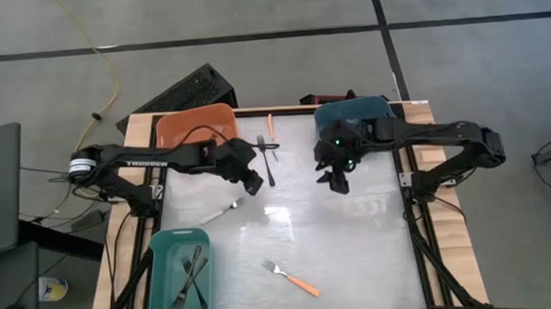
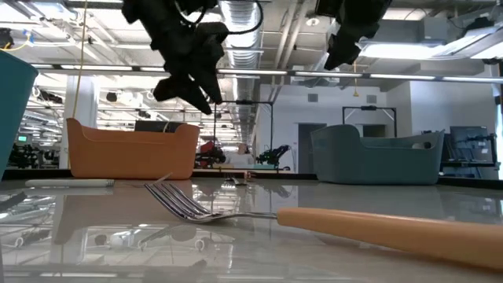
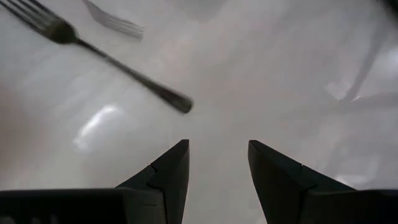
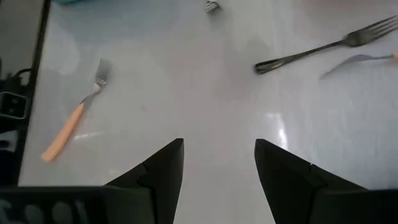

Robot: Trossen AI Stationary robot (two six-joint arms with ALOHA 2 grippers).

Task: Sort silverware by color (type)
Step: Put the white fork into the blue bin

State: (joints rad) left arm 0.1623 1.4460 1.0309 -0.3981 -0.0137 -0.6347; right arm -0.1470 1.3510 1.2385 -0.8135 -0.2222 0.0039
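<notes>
A robotics lab or industrial test hall is indicated. In the low view, exposed ceiling ducts (image 2: 244, 20) and long strip lights (image 2: 440, 49) are seen over a wide open room, with another robot arm (image 2: 275, 154) set up far behind the bench (image 2: 314, 236). From above, a bare concrete floor (image 1: 251, 11) marked with dark lines is shown, crossed by a yellow cable (image 1: 104, 64), with a large black box lying beside the wood-framed bench.

Two forks (image 1: 190, 277) lie crossed, seemingly, in bin (image 1: 160, 248).
</notes>
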